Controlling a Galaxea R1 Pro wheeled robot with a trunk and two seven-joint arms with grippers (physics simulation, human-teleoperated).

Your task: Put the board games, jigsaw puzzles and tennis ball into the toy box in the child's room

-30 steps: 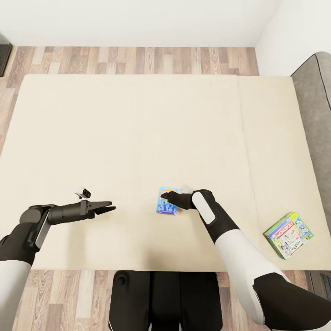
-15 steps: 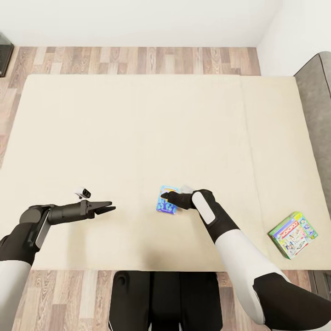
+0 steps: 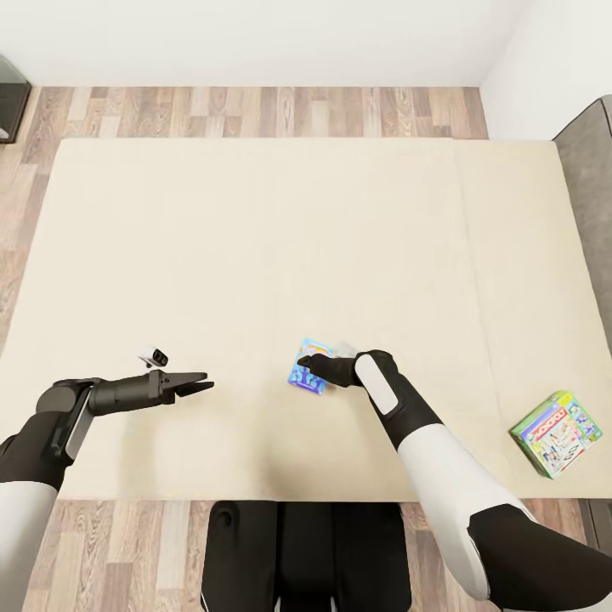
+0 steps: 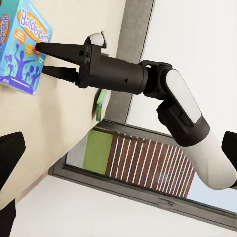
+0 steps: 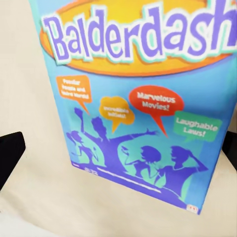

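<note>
The right tool (image 3: 304, 364), jaws parted, hovers over the middle and right side of the small blue Balderdash board game box (image 3: 308, 367) lying flat low-centre on the cream mattress of the bed (image 3: 255, 238); it seems not yet to grip, so closing on one thin edge could tip or push the box. The left tool (image 3: 202, 384) hangs open at lower left. Since the earlier frame the green Monopoly box (image 3: 558, 433) sits further right, from camera drift.

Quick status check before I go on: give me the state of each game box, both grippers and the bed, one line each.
Balderdash box: lying flat on the bed, face up, not gripped.
Monopoly box: lying flat near the bed's right front corner, untouched.
Right gripper: open, fingers over the Balderdash box.
Left gripper: holding nothing, above bare mattress; open or shut unclear.
Bed: flat cream mattress carrying both boxes.
</note>
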